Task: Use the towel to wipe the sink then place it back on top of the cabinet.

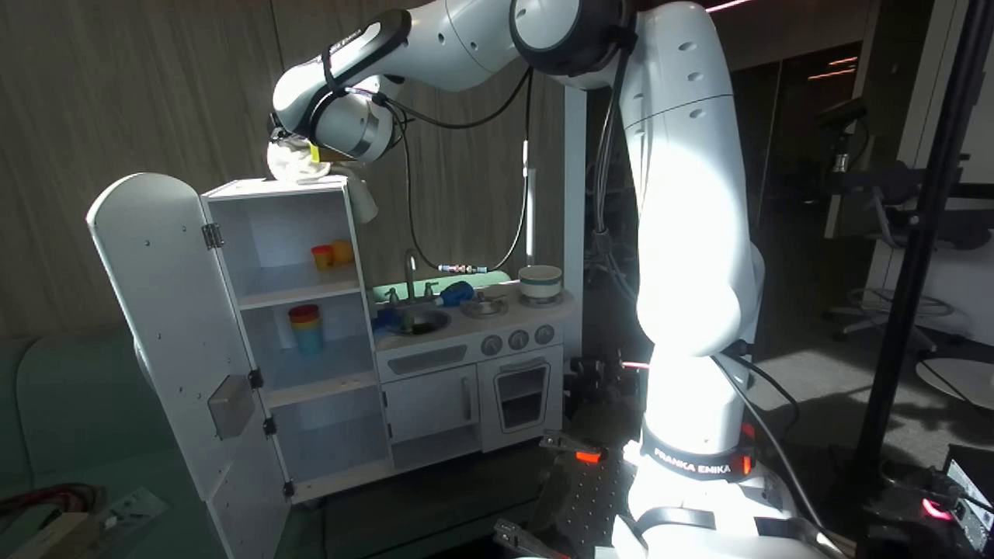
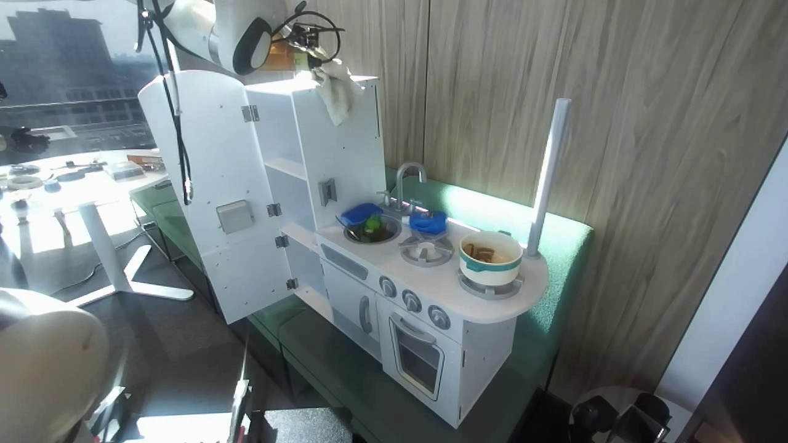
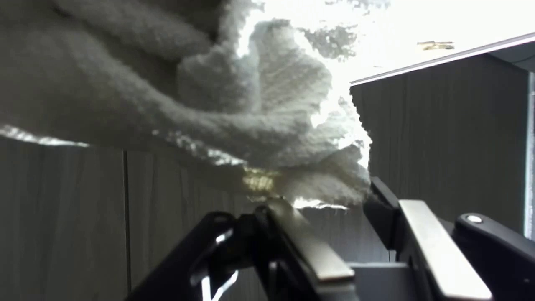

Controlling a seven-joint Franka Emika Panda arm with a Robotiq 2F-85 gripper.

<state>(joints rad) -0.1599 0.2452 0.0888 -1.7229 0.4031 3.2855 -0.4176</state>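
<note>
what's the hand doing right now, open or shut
Hand: open, fingers apart, with the towel right at their tips.

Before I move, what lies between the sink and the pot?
A gray burner, with a blue object near it, lies between the sink and the pot; both exterior views show it.

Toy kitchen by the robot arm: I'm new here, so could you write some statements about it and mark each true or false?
1. The towel hangs partly over the side of the cabinet. True.
2. The cabinet door is shut. False: the cabinet door stands open.
3. A faucet stands behind the sink. True.
4. The pot sits in the sink. False: the pot sits on a burner.
5. The stacked cups stand in the middle compartment of the cabinet. True.
</note>
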